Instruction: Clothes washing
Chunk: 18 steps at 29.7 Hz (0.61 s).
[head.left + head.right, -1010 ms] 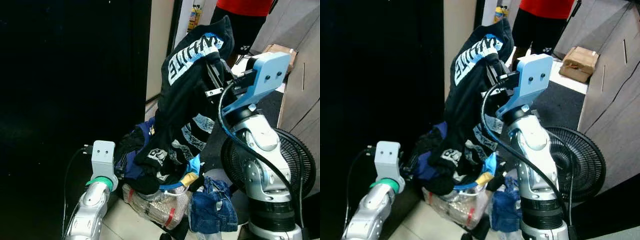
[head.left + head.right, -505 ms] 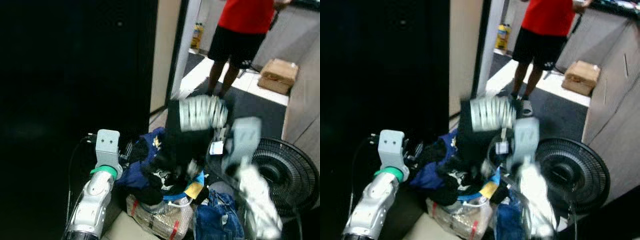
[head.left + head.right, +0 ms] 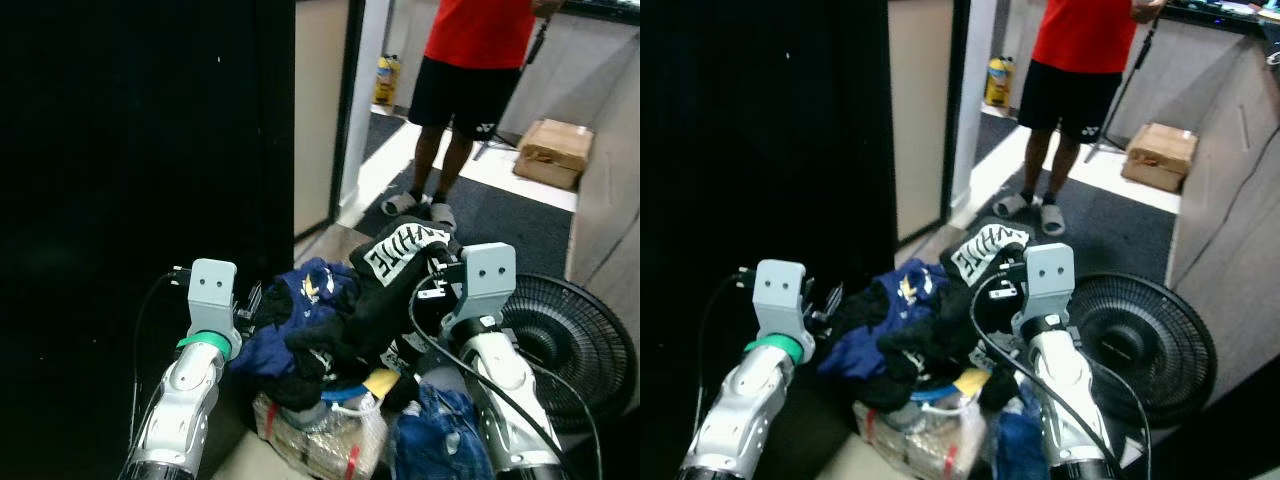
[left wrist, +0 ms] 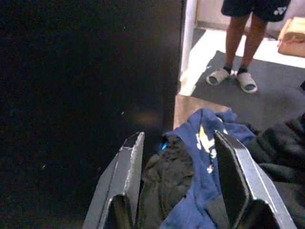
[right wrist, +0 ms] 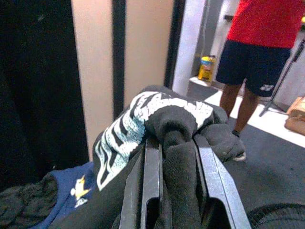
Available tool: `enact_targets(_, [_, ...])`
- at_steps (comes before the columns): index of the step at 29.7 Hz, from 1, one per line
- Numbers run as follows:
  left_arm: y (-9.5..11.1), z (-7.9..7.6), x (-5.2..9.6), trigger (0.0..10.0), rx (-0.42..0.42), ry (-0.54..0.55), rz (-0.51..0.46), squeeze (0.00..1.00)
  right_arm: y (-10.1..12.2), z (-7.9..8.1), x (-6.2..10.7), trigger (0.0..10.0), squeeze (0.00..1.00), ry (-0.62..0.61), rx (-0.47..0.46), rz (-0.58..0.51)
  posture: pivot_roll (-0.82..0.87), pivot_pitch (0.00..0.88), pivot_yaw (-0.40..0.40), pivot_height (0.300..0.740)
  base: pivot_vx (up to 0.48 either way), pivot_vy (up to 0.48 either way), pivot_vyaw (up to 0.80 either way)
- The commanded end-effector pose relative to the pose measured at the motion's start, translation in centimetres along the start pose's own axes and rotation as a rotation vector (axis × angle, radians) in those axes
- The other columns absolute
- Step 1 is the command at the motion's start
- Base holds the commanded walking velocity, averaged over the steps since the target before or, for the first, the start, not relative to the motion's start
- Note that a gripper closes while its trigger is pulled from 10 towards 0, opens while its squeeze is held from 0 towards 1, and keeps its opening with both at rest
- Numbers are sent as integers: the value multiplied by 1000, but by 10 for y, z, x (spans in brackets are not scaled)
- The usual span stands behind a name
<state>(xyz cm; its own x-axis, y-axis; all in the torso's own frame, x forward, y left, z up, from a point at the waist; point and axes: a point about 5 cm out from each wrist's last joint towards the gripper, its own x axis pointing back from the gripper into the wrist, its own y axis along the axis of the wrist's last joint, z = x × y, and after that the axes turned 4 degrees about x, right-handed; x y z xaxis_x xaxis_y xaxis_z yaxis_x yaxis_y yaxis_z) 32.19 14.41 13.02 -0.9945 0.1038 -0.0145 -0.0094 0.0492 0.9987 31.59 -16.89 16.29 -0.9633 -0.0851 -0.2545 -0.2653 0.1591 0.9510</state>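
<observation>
Right gripper [image 5: 174,162] pinches the black white-lettered shirt [image 3: 395,270] above the laundry pile [image 3: 310,340]; left gripper [image 4: 181,181] spread. Black fan [image 3: 575,335] and a person [image 3: 470,70] stand nearby.

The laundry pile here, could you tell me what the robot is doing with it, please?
The right gripper is shut on a black shirt with white lettering, held just above the pile of clothes on the floor. The left gripper hovers open over the blue garment at the pile's left side, holding nothing. A fan stands on the floor to the robot's right, and a person in a red top stands beyond, by the doorway.
</observation>
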Motion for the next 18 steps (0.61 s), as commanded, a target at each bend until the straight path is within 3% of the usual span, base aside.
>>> enact_targets(1, [2, 3, 2, 10000, 7, 5, -8, 0, 16, -1, -5, 10000, 0, -12, -1, -75, 14, 3, 17, 740, 0, 0, 0])
enact_targets(7, [23, 3, -1, 10000, -30, -19, -80, 0, 38, -9, -9, 10000, 0, -34, -17, -152, 11, 0, 20, 740, 0, 0, 0])
enact_targets(18, [30, -2, -3, 10000, -24, -36, -100, 0, 26, -4, -9, 10000, 0, -40, -13, -117, 12, 0, 25, 740, 0, 0, 0])
